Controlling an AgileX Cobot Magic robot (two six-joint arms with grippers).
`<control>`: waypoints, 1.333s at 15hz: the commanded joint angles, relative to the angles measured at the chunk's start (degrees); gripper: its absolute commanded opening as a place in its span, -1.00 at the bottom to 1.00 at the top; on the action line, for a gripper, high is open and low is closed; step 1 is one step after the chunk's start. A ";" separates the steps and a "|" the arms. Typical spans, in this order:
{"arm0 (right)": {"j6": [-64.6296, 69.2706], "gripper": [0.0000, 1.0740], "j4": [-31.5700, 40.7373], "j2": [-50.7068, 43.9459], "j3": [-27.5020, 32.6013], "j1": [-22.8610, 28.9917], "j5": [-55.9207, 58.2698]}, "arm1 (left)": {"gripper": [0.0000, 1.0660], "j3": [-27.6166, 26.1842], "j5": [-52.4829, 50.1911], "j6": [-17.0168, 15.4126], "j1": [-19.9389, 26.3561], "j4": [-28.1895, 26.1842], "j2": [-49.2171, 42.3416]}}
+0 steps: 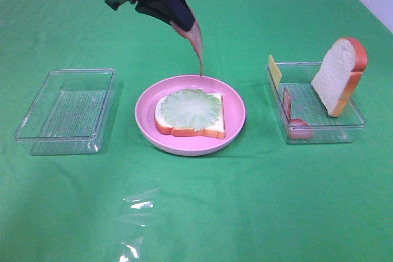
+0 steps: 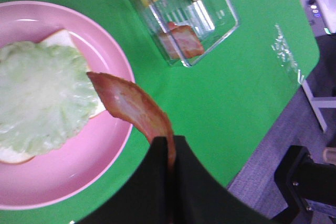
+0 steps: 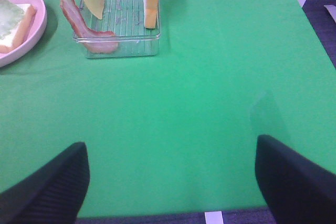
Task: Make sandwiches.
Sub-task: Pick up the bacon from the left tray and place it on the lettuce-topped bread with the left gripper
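Left wrist view: left pincer is clamped together on one end of a bacon strip, which is hung over the far rim of the pink plate. The sandwich, a bread slice topped with lettuce, is laid flat on that plate, mid-bench. Right pincer is held wide apart, nothing gripped, over the near bench edge. Right tray is loaded with a cheese slice, a second bacon strip and a leaning bread slice.

Matt green cloth, glossy pink plastic plate below the left gripper, clear ribbed plastic tray to its right.
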 commanded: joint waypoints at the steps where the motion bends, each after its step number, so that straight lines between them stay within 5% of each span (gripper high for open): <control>1: 0.00 0.56 0.00 -1.60 0.23 -0.06 -0.34 | -1.00 -0.23 -0.29 5.27 -0.23 -6.76 5.04; 5: 0.00 0.56 0.00 -1.60 0.23 -0.06 -0.34 | -1.00 -0.23 -0.97 9.28 -2.12 -9.40 10.94; 10: 0.00 0.56 0.00 -1.60 0.23 -0.06 -0.34 | -1.00 -2.69 -1.83 10.20 -3.15 -8.77 15.81; 15: 0.00 0.56 0.00 -1.60 0.23 -0.06 -0.34 | -1.00 -4.35 -2.69 7.51 -3.09 1.55 16.04; 20: 0.00 0.56 0.00 -1.60 0.23 -0.06 -0.34 | -1.00 -4.35 -5.21 1.32 -3.09 13.29 16.04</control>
